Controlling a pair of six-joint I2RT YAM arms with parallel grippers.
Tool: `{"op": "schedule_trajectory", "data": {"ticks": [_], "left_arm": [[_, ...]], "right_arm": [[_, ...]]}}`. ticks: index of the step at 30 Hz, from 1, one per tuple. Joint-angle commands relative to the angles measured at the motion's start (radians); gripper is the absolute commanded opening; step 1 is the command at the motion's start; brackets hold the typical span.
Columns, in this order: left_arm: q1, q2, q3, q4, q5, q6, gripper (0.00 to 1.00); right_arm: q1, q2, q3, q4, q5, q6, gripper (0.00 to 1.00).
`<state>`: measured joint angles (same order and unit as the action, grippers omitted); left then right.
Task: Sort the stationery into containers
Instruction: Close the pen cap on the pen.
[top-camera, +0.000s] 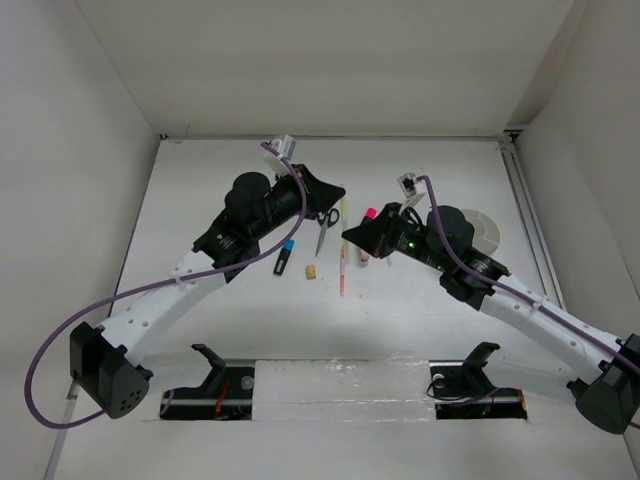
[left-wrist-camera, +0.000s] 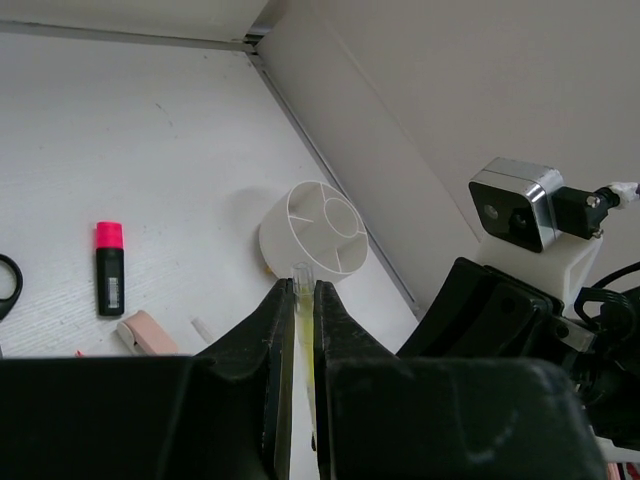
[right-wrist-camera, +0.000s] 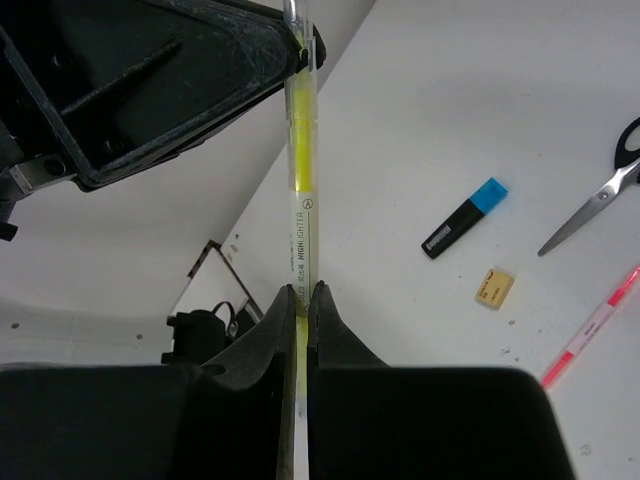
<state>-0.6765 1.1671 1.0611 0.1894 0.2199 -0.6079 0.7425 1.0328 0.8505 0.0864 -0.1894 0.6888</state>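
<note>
The pale yellow stick (top-camera: 343, 212), a highlighter, is held in the air between both grippers. My left gripper (top-camera: 337, 196) is shut on its upper end (left-wrist-camera: 303, 300). My right gripper (top-camera: 351, 234) is shut on its lower end (right-wrist-camera: 300, 190). On the table lie the scissors (top-camera: 324, 229), the blue-cap marker (top-camera: 286, 257), the tan eraser (top-camera: 311, 271), the thin red pen (top-camera: 343, 270) and the pink-cap marker (top-camera: 369, 219). The pink eraser (left-wrist-camera: 148, 333) lies near that marker. The round white divided tub (left-wrist-camera: 315, 235) stands to the right, partly hidden behind my right arm in the top view (top-camera: 490, 230).
White walls close in the table at the back and both sides. A rail (top-camera: 528, 215) runs along the right edge beside the tub. Two black stands (top-camera: 212, 365) sit at the near edge.
</note>
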Motion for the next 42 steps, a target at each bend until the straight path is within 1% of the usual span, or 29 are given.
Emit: {"op": "schedule_trajectory", "data": {"ticks": [1,6,10,12,21,27,31,32,35,37,40,41,42], "left_arm": [[0.002,0.028,0.011,-0.079,0.045,0.005,0.0],[0.002,0.072,0.051,-0.139,0.081,0.023,0.0],[0.002,0.06,0.019,-0.113,0.079,0.013,0.0],[0.002,0.048,-0.004,-0.1,0.079,0.003,0.0],[0.002,0.048,-0.015,-0.11,0.079,0.003,0.0],[0.002,0.037,-0.05,-0.085,0.088,0.003,0.0],[0.002,0.026,-0.075,-0.073,0.099,0.003,0.0],[-0.009,0.014,-0.085,-0.073,0.081,0.003,0.0],[-0.021,0.014,-0.085,-0.061,0.091,0.003,0.0],[-0.021,0.014,-0.075,-0.061,0.104,0.003,0.0],[-0.021,0.014,-0.01,-0.114,0.104,0.013,0.0],[-0.021,0.014,0.005,-0.146,0.104,0.013,0.01],[-0.021,0.014,0.032,-0.159,0.104,0.023,0.12]], "right_arm": [[-0.048,-0.046,0.021,0.236,0.018,-0.023,0.0],[-0.077,0.007,0.107,0.223,-0.024,-0.052,0.0],[-0.088,0.053,0.154,0.223,-0.044,-0.052,0.0],[-0.088,0.062,0.165,0.25,-0.054,-0.061,0.0],[-0.138,0.105,0.251,0.265,-0.074,-0.052,0.0],[-0.147,0.105,0.262,0.265,-0.084,-0.052,0.0],[-0.158,0.095,0.239,0.291,-0.075,-0.02,0.0],[-0.158,0.095,0.239,0.312,-0.074,-0.011,0.0],[-0.158,0.104,0.249,0.322,-0.11,-0.012,0.0],[-0.146,0.104,0.249,0.312,-0.101,-0.031,0.0],[-0.146,0.081,0.217,0.297,-0.11,-0.055,0.0],[-0.137,0.081,0.217,0.288,-0.11,-0.069,0.0],[-0.128,0.081,0.208,0.276,-0.119,-0.096,0.0]]}}
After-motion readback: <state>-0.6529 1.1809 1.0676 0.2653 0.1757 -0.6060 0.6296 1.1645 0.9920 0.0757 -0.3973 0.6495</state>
